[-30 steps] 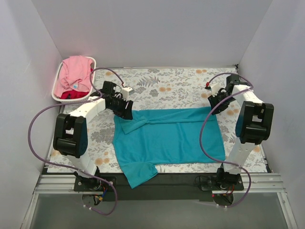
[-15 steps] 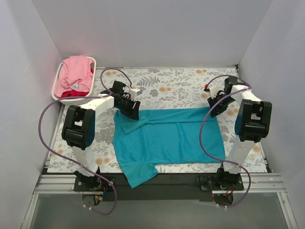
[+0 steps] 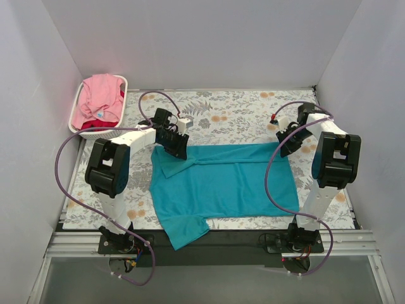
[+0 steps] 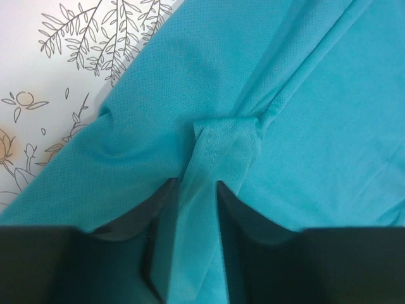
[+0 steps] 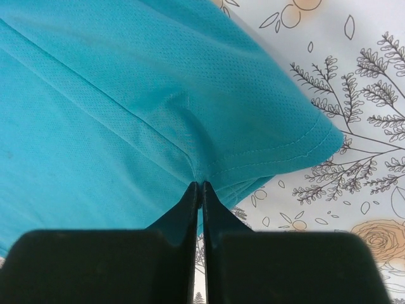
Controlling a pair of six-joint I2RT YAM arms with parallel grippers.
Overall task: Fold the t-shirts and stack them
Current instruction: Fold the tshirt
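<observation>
Teal t-shirt [image 3: 224,180] lies spread flat mid-table on the floral tabletop [image 3: 234,114], with one sleeve reaching the front edge. The right arm holds its far edge and the left is closing on it, probably so that side can be carried over for a fold. Left gripper [image 3: 176,142] is closing on a bunched ridge of cloth near the far sleeve. Right gripper [image 3: 288,140] pinches the far hem corner, jaws nearly together. The wrist views show cloth between the fingers, which the top view hides. Only the top view shows the pink t-shirt [image 3: 101,98] over the red t-shirt [image 3: 93,127] in the white basket [image 3: 78,96], far left, unfolded.
</observation>
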